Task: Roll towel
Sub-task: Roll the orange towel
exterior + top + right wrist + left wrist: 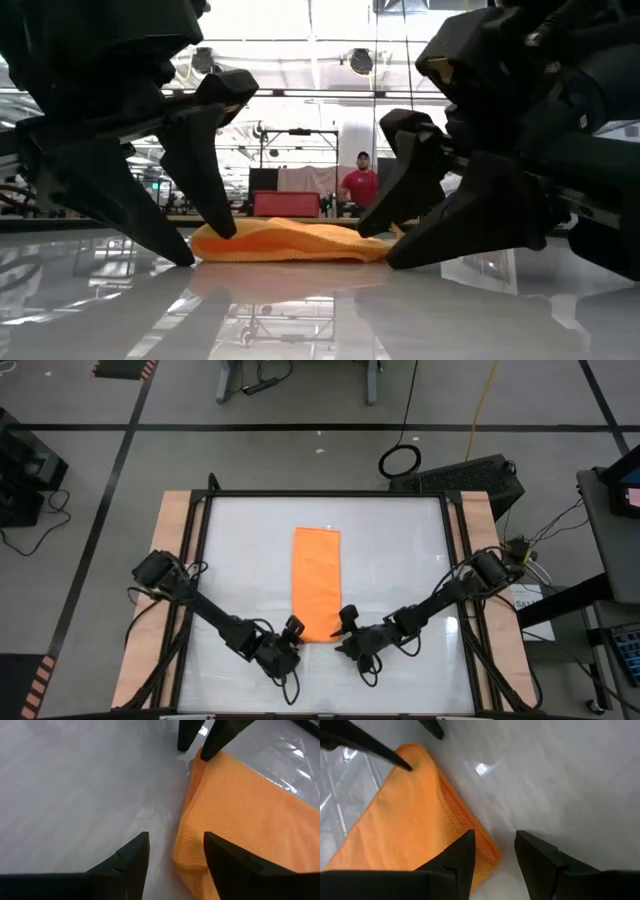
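The orange towel (pixel 316 585) lies flat on the white tabletop as a long folded strip running from far to near; it also shows in the low view (pixel 290 240). My left gripper (pixel 292 635) is open at the towel's near left corner (pixel 487 852), one finger over the cloth and one over bare table. My right gripper (pixel 345 625) is open at the near right corner (pixel 185 852), standing the same way. In the low view both grippers (pixel 205 248) (pixel 378 248) reach down to the table on either side of the towel's near end. My left gripper stands astride the towel's near left corner (pixel 487 852), slanting down from the near left. Its inner fingertip (pixel 225 230) meets the cloth's edge and the outer one is on the table. My right gripper stands astride the near right corner (pixel 185 852), slanting down from the near right. Its inner fingertip (pixel 365 230) is at the cloth's edge and the outer one is on the table. The towel lies flat, nothing lifted.
The white tabletop (pixel 400 560) has bare room on both sides of the towel and beyond its far end. Wooden side rails (pixel 170 560) and a black frame bound it. A person in red (pixel 360 185) stands far behind the table.
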Controlling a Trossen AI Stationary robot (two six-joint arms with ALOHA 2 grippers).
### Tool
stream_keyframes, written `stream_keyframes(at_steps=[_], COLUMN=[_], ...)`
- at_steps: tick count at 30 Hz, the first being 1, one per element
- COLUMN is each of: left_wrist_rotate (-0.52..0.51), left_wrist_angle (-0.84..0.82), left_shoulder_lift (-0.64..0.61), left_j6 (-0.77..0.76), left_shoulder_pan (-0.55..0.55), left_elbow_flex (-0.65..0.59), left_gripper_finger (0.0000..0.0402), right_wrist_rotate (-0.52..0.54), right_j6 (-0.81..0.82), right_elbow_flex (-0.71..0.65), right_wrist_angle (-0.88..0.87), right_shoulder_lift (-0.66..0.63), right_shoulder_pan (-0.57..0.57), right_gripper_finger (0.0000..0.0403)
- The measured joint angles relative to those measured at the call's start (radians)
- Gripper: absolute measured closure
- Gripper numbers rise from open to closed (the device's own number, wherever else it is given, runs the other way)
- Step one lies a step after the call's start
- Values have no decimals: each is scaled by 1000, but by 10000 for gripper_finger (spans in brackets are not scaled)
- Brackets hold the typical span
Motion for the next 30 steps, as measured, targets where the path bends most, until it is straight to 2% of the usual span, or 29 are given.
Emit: stream_keyframes(at_steps=[3, 9, 13, 24, 30], left_wrist_rotate=[-11, -110, -116, -175, -279], left_wrist_angle=[8, 3, -33, -30, -38], left_shoulder_lift=[0, -12, 0, 2, 4], left_j6=[-15, -10, -16, -34, -32], left_shoulder_pan=[-4, -40, -49, -53, -82], left_elbow_flex=[0, -4, -3, -3, -4], left_gripper_finger=[254, 254, 252, 189, 185], right_wrist_rotate=[32, 34, 34, 38, 39], right_j6=[35, 52, 53, 109, 130], right_elbow_flex=[1, 1, 1, 1, 0], right_wrist_angle=[3, -4, -7, -12, -19], right_shoulder_lift=[13, 14, 14, 14, 14], right_shoulder_pan=[2, 1, 1, -3, -9], right_gripper_finger=[236, 266, 278, 304, 341])
